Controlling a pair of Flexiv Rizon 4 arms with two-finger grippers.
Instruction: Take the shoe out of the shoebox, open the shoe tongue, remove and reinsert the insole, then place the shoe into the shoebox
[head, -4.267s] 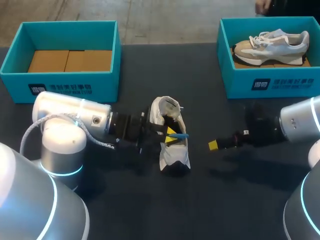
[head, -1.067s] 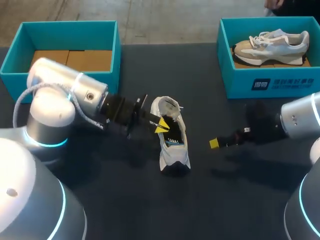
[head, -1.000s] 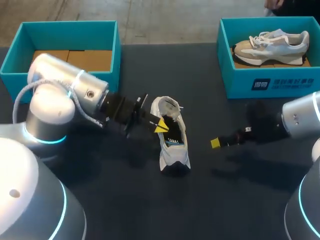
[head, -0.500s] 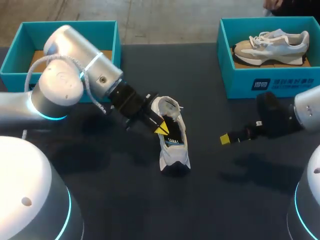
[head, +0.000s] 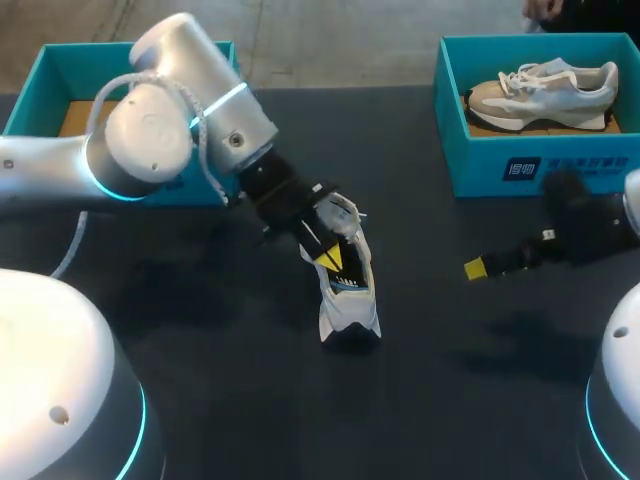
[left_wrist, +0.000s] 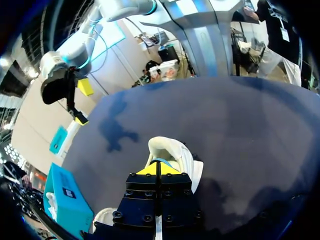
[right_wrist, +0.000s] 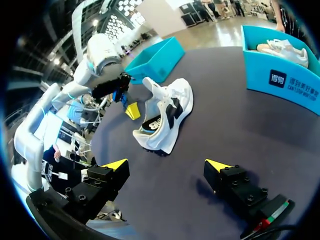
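A white shoe (head: 352, 308) with a black lining stands upright in the middle of the table, heel toward the front edge. A blue insole edge (head: 345, 286) shows inside it. My left gripper (head: 328, 259) is shut, its yellow tips pressed together with nothing between them, right over the shoe's opening. From the left wrist the shoe (left_wrist: 172, 150) lies just past the shut gripper (left_wrist: 158, 170). My right gripper (head: 476, 268) hangs open to the right of the shoe, well apart. From the right wrist, the open gripper (right_wrist: 167, 166) faces the shoe (right_wrist: 172, 107) and the left gripper (right_wrist: 131, 110).
A teal shoebox (head: 470, 150) at the back right holds a second, beige and white shoe (head: 545, 90). Another teal shoebox (head: 40, 100) at the back left holds brown cardboard. My left arm's elbow stands in front of that box.
My left arm has swung up and back, its elbow now before the left box, while its shut gripper stayed at the shoe's opening. My right gripper has drawn off to the right.
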